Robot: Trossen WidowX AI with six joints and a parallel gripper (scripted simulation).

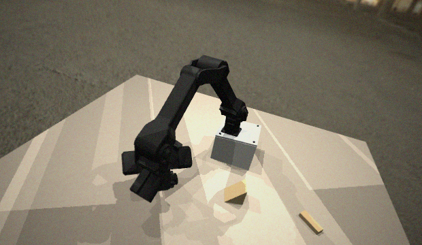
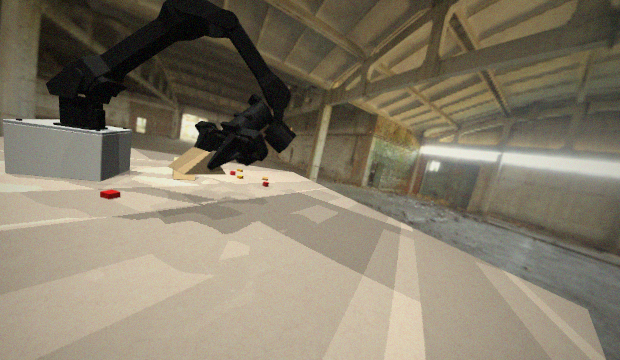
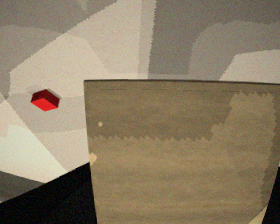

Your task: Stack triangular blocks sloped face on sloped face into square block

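My gripper (image 2: 210,151) (image 3: 180,171) is shut on one tan triangular block (image 2: 191,161) (image 3: 156,115), with a finger on each side. In the exterior view this block appears raised off the table, its lit face slanting and another side in shadow. In the wrist view its broad wooden face fills the lower middle. The other triangular block (image 1: 235,192) (image 2: 184,176) rests on the table; in the exterior view the held block hides most of it. In the top view the arm hides the held block and most of the gripper.
The grey base box (image 1: 234,153) (image 2: 52,152) carries the arm. A thin tan stick (image 1: 311,222) lies apart. A red block (image 2: 110,194) lies near the base; a red block (image 3: 45,101) shows at wrist left. Several small red and yellow pieces (image 2: 265,184) lie beyond the gripper.
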